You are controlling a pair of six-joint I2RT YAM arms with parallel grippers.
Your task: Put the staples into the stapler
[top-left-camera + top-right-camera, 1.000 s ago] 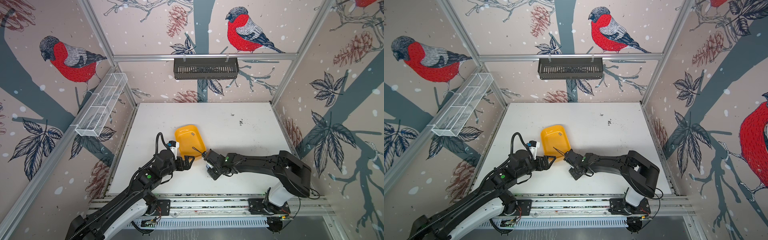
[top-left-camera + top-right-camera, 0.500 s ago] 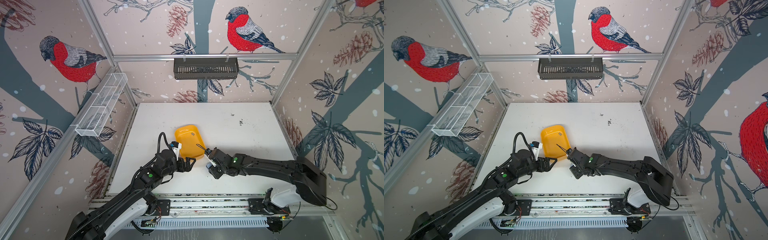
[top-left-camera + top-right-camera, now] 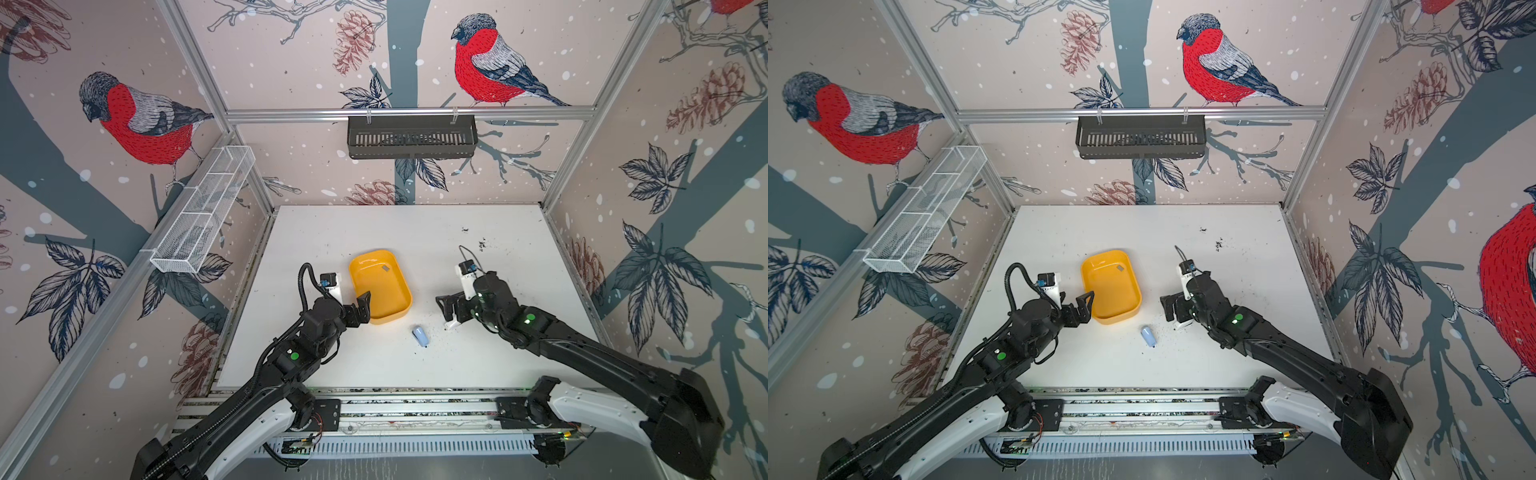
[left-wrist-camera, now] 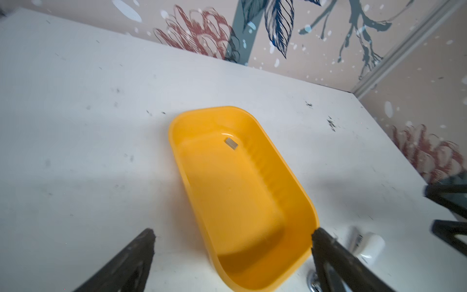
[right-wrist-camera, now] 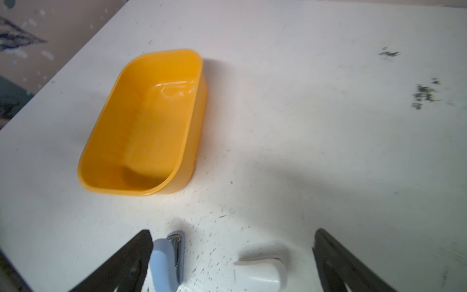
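Right arm has pulled back off the yellow tray (image 3: pixel 387 319). Right gripper (image 5: pixel 232 232) is now spread wide and empty, with the blue stapler (image 3: pixel 420 336) just beside one finger and a small white object (image 5: pixel 260 272) between the fingers. Left gripper (image 4: pixel 233 231) is spread wide, straddling the tray's near end. Staples (image 4: pixel 231 143) lie inside the tray, at the far end.

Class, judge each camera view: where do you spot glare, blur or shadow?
Right wrist view: white glare streak on the far inner wall of the yellow plastic tub, foreground blurred; left wrist view: soft overall, though the small grey staple strip is discernible; both top views: sharp, evenly lit.
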